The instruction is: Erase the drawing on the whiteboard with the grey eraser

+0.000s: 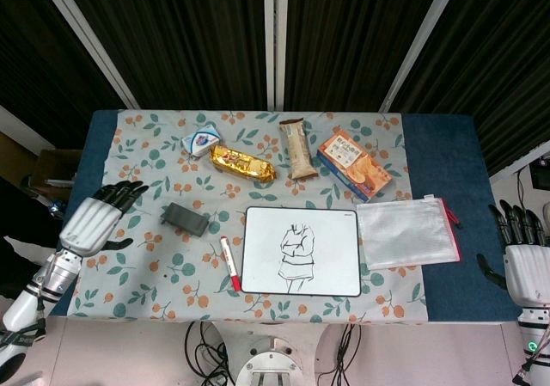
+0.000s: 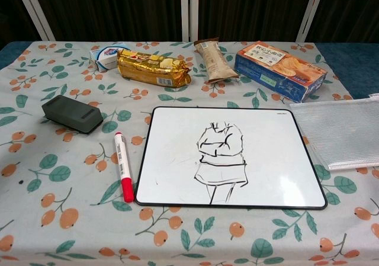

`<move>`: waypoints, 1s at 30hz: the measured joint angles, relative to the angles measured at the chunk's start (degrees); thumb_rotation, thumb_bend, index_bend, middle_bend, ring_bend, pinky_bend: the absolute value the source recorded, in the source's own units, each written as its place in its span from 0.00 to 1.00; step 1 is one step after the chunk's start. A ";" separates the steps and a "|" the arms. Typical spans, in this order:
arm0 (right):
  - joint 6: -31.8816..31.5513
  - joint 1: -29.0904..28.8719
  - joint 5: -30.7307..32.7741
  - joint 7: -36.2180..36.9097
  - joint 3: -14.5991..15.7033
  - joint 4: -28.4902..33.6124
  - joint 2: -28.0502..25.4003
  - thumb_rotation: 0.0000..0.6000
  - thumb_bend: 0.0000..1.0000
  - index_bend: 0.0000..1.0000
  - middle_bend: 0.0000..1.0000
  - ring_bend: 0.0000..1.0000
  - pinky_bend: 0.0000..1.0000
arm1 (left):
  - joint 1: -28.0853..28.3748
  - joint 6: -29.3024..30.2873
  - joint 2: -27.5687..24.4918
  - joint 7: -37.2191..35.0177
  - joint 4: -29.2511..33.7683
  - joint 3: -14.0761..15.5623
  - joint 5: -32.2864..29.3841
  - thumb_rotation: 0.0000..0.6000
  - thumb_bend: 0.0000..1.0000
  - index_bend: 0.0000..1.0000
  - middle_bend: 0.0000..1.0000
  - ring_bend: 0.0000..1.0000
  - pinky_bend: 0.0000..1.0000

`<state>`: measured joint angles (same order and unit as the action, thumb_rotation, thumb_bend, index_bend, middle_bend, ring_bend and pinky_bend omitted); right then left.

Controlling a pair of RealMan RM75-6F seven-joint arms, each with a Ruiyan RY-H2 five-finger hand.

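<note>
beside grey eraser (image 1: 186,218), left robot hand (image 1: 93,221)

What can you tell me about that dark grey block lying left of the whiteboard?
That is the grey eraser, a flat, dark, rectangular block with rounded edges and what looks like a small recess on its top. It lies flat and slightly slanted on the floral tablecloth, left of the whiteboard and up-left of the red marker, touching neither. The left hand is beside it, apart from it.

The left robot hand (image 1: 93,221) hovers over the desk's (image 1: 434,154) left edge, fingers spread, near the grey eraser (image 1: 186,218). The whiteboard (image 1: 300,251), with its drawing (image 1: 296,254), lies by the front edge.
</note>
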<state>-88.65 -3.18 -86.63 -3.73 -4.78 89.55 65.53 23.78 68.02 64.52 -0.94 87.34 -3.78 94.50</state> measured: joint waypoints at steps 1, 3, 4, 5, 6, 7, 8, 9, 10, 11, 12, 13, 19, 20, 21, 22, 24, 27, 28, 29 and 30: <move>-0.05 0.06 0.02 0.06 0.00 0.09 -0.06 1.00 0.21 0.00 0.00 0.00 0.00 | 1.13 -1.50 0.20 -0.77 -0.39 -0.04 0.16 1.00 0.08 0.10 0.11 0.11 0.24; -0.14 0.21 0.16 0.15 0.00 0.31 -0.25 1.00 0.21 0.00 0.00 0.00 0.00 | 3.80 -5.27 0.86 -2.84 -1.48 -0.11 0.29 1.00 0.08 0.10 0.11 0.11 0.24; -0.20 0.28 0.23 0.20 -0.02 0.40 -0.34 1.00 0.22 0.00 0.00 0.00 0.00 | 4.98 -6.98 1.22 -3.63 -2.13 -0.13 0.28 1.00 0.08 0.10 0.11 0.11 0.24; -0.27 0.33 0.29 0.22 -0.05 0.46 -0.41 1.00 0.22 0.00 0.00 0.00 0.00 | 6.14 -8.67 1.61 -4.30 -2.87 -0.12 0.26 1.00 0.08 0.10 0.11 0.11 0.24; -0.36 0.42 0.41 0.28 -0.09 0.49 -0.49 1.00 0.22 0.00 0.00 0.00 0.00 | 7.65 -10.88 2.19 -4.92 -3.96 -0.08 0.22 1.00 0.08 0.10 0.11 0.11 0.24; -0.40 0.49 0.51 0.33 -0.12 0.48 -0.54 1.00 0.22 0.00 0.00 0.00 0.00 | 8.77 -12.50 2.65 -5.27 -4.77 0.00 0.17 1.00 0.08 0.10 0.11 0.11 0.24; -0.41 0.54 0.63 0.41 -0.14 0.44 -0.59 1.00 0.22 0.00 0.00 0.00 0.00 | 9.86 -14.02 3.12 -5.62 -5.53 0.11 0.13 1.00 0.08 0.10 0.11 0.11 0.24; -0.39 0.59 0.80 0.54 -0.18 0.38 -0.63 1.00 0.22 0.00 0.00 0.00 0.00 | 11.25 -15.86 3.74 -6.06 -6.51 0.32 0.08 1.00 0.08 0.10 0.11 0.11 0.24; -0.33 0.62 0.94 0.63 -0.21 0.32 -0.66 1.00 0.22 0.00 0.00 0.00 0.00 | 12.23 -17.03 4.22 -6.35 -7.25 0.52 0.06 1.00 0.08 0.10 0.11 0.11 0.24; -0.25 0.62 1.06 0.72 -0.24 0.26 -0.68 1.00 0.22 0.00 0.00 0.00 0.00 | 13.07 -17.97 4.70 -6.57 -7.97 0.76 0.07 1.00 0.08 0.10 0.11 0.11 0.24; -0.11 0.61 1.23 0.83 -0.29 0.15 -0.68 1.00 0.22 0.00 0.00 0.00 0.00 | 13.97 -18.92 5.30 -6.71 -8.81 1.11 0.09 1.00 0.09 0.10 0.12 0.11 0.24; 0.02 0.59 1.35 0.90 -0.32 0.06 -0.66 1.00 0.22 0.00 0.00 0.00 0.00 | 14.50 -19.49 5.70 -6.77 -9.29 1.35 0.09 1.00 0.09 0.10 0.12 0.11 0.24; 0.84 0.31 1.51 1.00 -0.27 -0.42 -0.25 1.00 0.22 0.00 0.00 0.00 0.00 | 16.66 -21.25 7.70 -7.15 -10.96 2.35 -0.09 1.00 0.11 0.12 0.13 0.12 0.24; 0.97 0.28 1.57 0.97 -0.25 -0.45 -0.21 1.00 0.22 0.00 0.00 0.00 0.00 | 16.81 -21.33 7.95 -7.10 -11.20 2.42 -0.11 1.00 0.11 0.13 0.14 0.12 0.25; 1.10 0.25 1.67 0.95 -0.24 -0.50 -0.17 1.00 0.22 0.00 0.00 0.00 0.00 | 17.18 -21.50 8.33 -7.09 -11.48 2.53 -0.13 1.00 0.12 0.14 0.15 0.14 0.27; 1.15 0.24 1.73 0.96 -0.24 -0.51 -0.17 1.00 0.22 0.00 0.00 0.00 0.00 | 17.49 -21.65 8.69 -7.10 -11.74 2.63 -0.17 1.00 0.13 0.15 0.15 0.14 0.28; 1.16 0.28 1.84 1.03 -0.27 -0.50 -0.26 1.00 0.22 0.00 0.00 0.00 0.00 | 17.98 -21.92 9.50 -7.05 -12.35 2.88 -0.29 1.00 0.14 0.17 0.16 0.16 0.30; 1.15 0.34 2.05 1.19 -0.39 -0.48 -0.50 1.00 0.22 0.00 0.00 0.00 0.00 | 18.68 -22.08 10.69 -6.91 -13.44 3.37 -0.32 1.00 0.15 0.18 0.18 0.17 0.30; 1.15 0.36 2.10 1.24 -0.41 -0.48 -0.53 1.00 0.22 0.00 0.00 0.00 0.00 | 18.84 -22.08 11.00 -6.89 -13.69 3.50 -0.34 1.00 0.15 0.19 0.18 0.17 0.31; 1.14 0.48 2.20 1.38 -0.30 -0.59 -0.46 1.00 0.22 0.00 0.00 0.00 0.00 | 18.94 -22.06 11.28 -6.93 -13.91 3.63 -0.36 1.00 0.15 0.19 0.19 0.18 0.31; 0.95 0.77 2.19 1.83 -0.03 -1.13 -0.23 1.00 0.22 0.00 0.00 0.00 0.00 | 19.00 -21.97 11.71 -7.03 -14.27 3.80 -0.39 1.00 0.16 0.20 0.19 0.18 0.31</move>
<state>-87.70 -2.41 -84.44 -1.90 -4.81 88.42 65.30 42.78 46.04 76.23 -7.97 73.07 0.02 94.11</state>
